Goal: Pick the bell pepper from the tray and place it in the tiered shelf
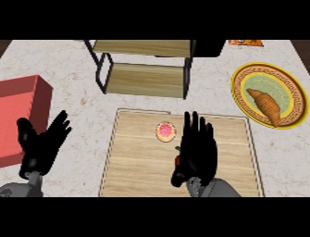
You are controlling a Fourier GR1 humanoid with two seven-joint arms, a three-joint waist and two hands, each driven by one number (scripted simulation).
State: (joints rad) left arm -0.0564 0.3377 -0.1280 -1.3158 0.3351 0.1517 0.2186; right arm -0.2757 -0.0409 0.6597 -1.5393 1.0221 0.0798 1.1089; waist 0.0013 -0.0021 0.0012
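A wooden tray (pixel 137 162) lies on the counter in front of me. My right hand (pixel 197 150) hovers over its right half with straight fingers pointing away from me. A sliver of red bell pepper (pixel 176 159) with a green stem shows at the hand's left edge; the rest is hidden under the hand. The tiered shelf (pixel 144 78), black frame with two wooden levels, stands behind the tray. My left hand (pixel 42 143) rests open, fingers up, left of the tray.
A round pink-topped item (pixel 165 131) lies on the tray near its far edge. A red box (pixel 7 118) sits at the left. A yellow patterned plate (pixel 290 88) with a croissant (pixel 265 105) is at the right. An orange packet (pixel 246 42) lies far right.
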